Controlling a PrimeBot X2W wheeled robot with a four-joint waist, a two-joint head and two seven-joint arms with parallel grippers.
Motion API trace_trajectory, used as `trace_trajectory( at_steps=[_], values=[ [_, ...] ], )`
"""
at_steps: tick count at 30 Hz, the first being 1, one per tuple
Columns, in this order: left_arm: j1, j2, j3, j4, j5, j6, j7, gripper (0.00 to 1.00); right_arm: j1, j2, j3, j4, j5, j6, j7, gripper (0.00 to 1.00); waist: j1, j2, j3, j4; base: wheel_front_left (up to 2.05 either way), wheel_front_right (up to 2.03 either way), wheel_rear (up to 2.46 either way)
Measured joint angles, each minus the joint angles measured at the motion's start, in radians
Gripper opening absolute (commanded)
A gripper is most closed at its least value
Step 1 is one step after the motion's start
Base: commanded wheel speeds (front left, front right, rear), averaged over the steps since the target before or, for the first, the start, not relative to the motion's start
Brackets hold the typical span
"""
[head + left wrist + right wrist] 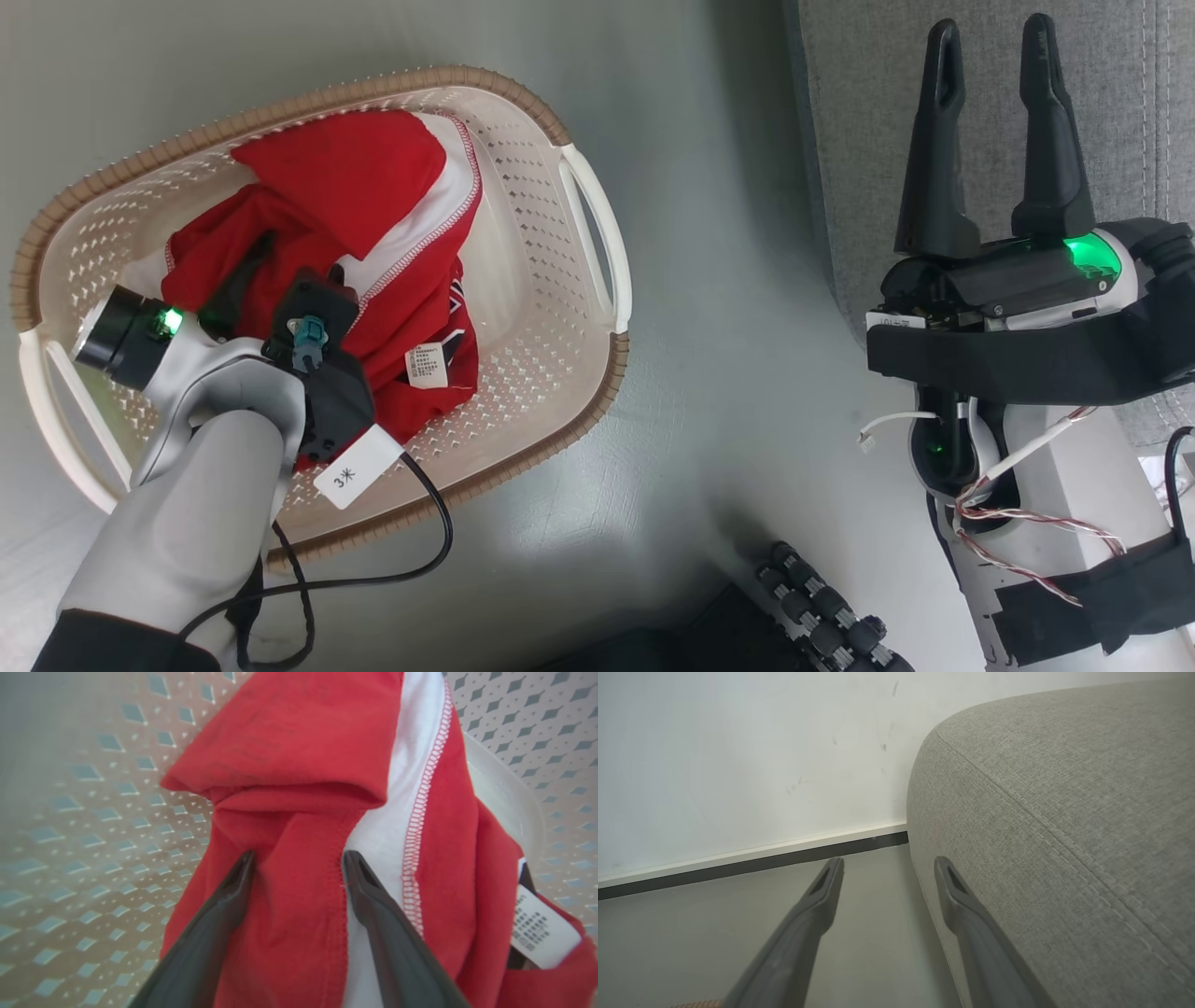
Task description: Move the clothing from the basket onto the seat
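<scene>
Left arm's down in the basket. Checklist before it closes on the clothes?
1. Left gripper open: ok.
2. Fold of the red garment between its fingers: ok.
3. Jersey out of the bite: cannot tell.
4. Right gripper open, away from the basket: ok.
5. Black cable off the basket rim: not ok, its loop crosses it.

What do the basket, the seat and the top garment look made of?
Basket: seemingly moulded plastic, cream, smooth, with diamond holes; brown ribbed rim. Seat: grey woven upholstery, coarse weave and stitched seam showing. Top garment: soft red fabric, fibre unclear, folding limply, with a white panel and overlock stitching.
</scene>
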Motion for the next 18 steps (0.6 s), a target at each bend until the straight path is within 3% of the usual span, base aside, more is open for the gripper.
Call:
trace_trajectory(
  at_steps=[1,2,3,4,5,18],
  values=[
    [-0.001,0.0,0.0,0.006,0.001,0.0,0.0,1.0,0.0,0.0,0.002,0.001,0.002,-0.002,0.0,1.0,0.0,0.0,0.001,-0.001,0.0,0.0,0.0],
    [-0.003,0.0,-0.001,0.015,0.002,0.002,0.0,0.65,0.0,0.0,0.005,0.002,0.008,-0.002,0.0,1.0,0.0,0.0,0.002,-0.002,0.0,0.0,0.0],
    [-0.007,0.0,-0.002,0.025,0.004,0.005,0.001,0.44,0.0,0.0,0.007,0.002,0.011,-0.002,0.0,1.0,0.0,0.0,0.003,-0.003,0.0,0.0,0.0],
    [-0.012,0.0,-0.002,0.03,0.005,0.007,0.001,0.06,-0.002,0.0,0.009,0.003,0.016,-0.002,0.0,1.0,0.0,-0.0001,0.004,-0.004,0.0,0.0,0.0],
    [-0.014,0.0,-0.003,0.033,0.005,0.007,0.001,0.0,-0.003,0.0,0.011,0.005,0.019,-0.003,0.0,1.0,0.0,-0.0002,0.005,-0.005,0.0,0.0,0.0],
    [-0.015,-0.079,-0.034,0.046,-0.001,-0.002,-0.086,0.0,-0.017,0.0,0.009,0.058,0.021,-0.004,0.0,1.0,0.0,-0.0002,-0.036,0.009,0.0,0.0,0.0]
  ],
)
